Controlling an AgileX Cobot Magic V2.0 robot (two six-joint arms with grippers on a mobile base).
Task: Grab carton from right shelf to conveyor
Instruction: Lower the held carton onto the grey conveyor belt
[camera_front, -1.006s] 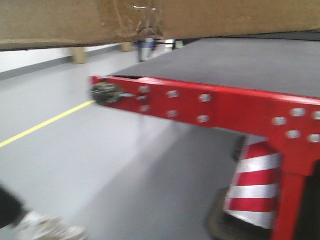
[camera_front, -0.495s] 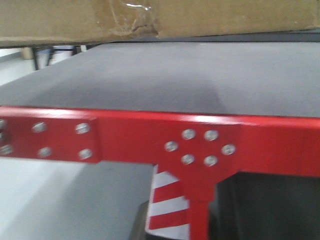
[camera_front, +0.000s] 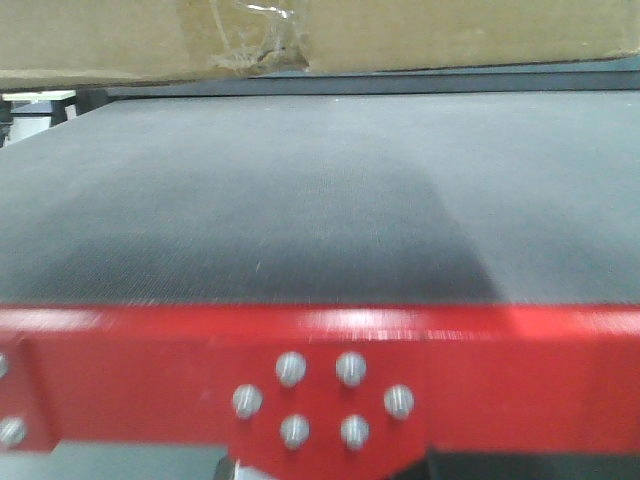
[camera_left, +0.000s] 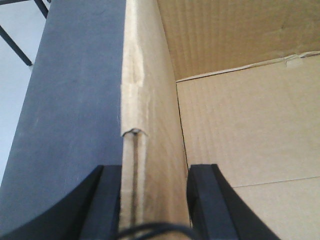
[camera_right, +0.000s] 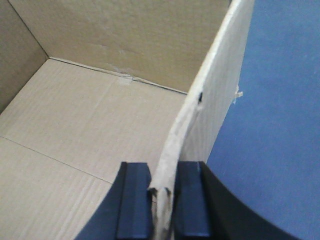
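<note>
The carton (camera_front: 450, 35) hangs just above the conveyor (camera_front: 320, 200); its underside appears clear of the belt. Each of the 2 arms grips 1 side wall from above. The left end effector (camera_left: 154, 200) is clamped narrow on the left wall, jaws straddling it inside and outside. The right end effector (camera_right: 162, 205) pinches the right wall likewise. Opposed wall grips keep the open carton level and centred between the arms. Both walls bow at the pinch, so lowering should be slow. Judged stage: carton over belt, set-down and release not yet done.
</note>
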